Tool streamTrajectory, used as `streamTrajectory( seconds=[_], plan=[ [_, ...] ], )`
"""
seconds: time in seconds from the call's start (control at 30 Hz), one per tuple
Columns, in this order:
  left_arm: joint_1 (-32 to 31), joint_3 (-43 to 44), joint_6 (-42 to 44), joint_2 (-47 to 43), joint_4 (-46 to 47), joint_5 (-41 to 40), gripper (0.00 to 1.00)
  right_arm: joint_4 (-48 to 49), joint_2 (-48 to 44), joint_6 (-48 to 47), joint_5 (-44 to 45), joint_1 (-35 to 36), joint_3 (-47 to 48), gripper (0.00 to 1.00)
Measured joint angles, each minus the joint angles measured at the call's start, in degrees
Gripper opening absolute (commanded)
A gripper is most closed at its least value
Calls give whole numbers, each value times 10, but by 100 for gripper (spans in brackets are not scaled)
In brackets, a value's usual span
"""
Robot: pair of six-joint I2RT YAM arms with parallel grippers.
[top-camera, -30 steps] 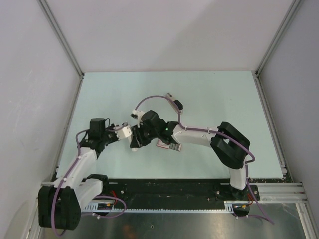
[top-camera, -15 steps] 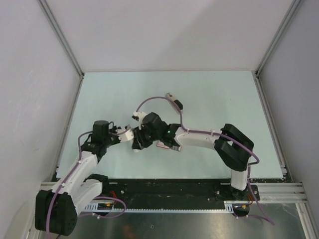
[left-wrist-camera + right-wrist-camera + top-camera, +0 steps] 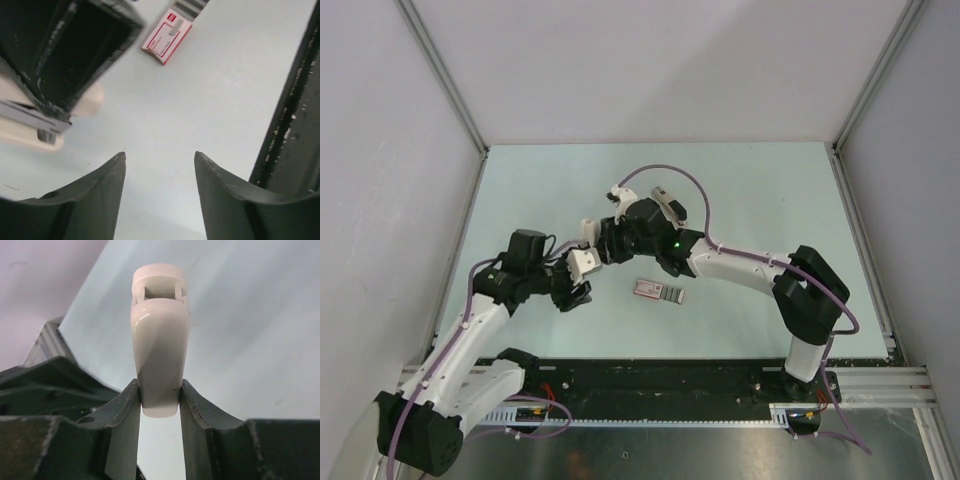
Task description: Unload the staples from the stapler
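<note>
The right gripper [image 3: 160, 390] is pinching the white stapler [image 3: 160, 335] between its jaws and holding it over the surface [image 3: 210, 110]. The left gripper [image 3: 159, 162] is hanging near it with jaws spread and nothing in them, and no loose staples are showing anywhere, so I am judging the unloading as barely begun. The right wrist view is showing only the stapler's closed white back, while the left wrist view is catching its grey metal bar [image 3: 30, 112] from the side and the pink packet [image 3: 166, 36] lying beyond.
</note>
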Motion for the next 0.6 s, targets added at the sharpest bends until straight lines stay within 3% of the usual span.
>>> streamTrajectory(
  seconds=[0.13,0.2,0.43,0.6],
  plan=[
    [-3,35,-20,0,-32,31,74,-21,13,0,27,-20,4,0],
    [12,62,-31,5,-30,27,89,-35,18,-2,37,-25,7,0],
    [180,179,-91,59,0,19,99,-118,66,-33,78,-10,59,0],
    [261,234,-136,106,23,38,99,-229,164,-66,146,29,181,0]
  ],
)
